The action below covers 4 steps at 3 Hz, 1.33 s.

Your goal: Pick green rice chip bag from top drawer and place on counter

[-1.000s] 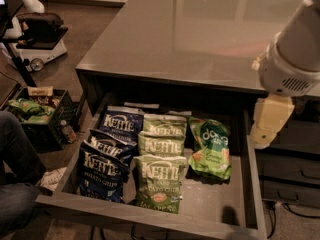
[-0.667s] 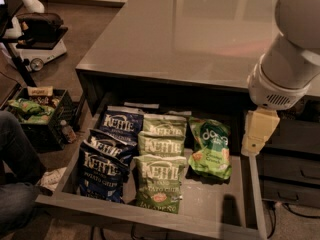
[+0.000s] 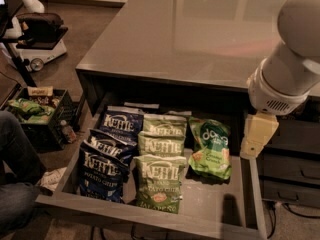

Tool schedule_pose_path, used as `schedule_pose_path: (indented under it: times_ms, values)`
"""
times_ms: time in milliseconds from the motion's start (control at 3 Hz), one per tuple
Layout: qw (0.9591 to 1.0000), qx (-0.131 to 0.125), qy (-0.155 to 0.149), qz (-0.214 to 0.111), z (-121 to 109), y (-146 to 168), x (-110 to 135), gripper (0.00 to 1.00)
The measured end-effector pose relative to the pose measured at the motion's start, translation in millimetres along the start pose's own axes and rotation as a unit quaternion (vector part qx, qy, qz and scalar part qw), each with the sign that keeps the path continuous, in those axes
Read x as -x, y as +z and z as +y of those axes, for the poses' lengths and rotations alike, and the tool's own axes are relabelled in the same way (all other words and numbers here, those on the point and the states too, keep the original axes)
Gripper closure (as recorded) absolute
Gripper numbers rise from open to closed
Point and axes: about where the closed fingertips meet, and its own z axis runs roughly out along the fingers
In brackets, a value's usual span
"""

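Tool (image 3: 257,140) over right rim, top drawer (image 3: 150,217)

We see the gripper (image 3: 258,135) only as a pale block over the top drawer's (image 3: 150,217) right wall; the right edge cuts its arm (image 3: 295,59), and the counter (image 3: 190,34) hides the drawer's back.

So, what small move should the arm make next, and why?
Probably shift the gripper left and down toward the green rice chip bag. The gripper hangs over the right edge of the open top drawer, beside the bag and not touching it. The bag lies flat in the drawer, to the right of the Kettle bags.
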Motion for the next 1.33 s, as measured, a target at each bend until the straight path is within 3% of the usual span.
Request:
schedule_pose_path:
  times_ms: [667,1333]
  values:
    - [0.9994,0.009,-0.012,-0.032,-6.2,51.5,21.0,0.00]
    - [0.9976,0.065,0.005,-0.021,-1.3,119.0,26.7,0.00]
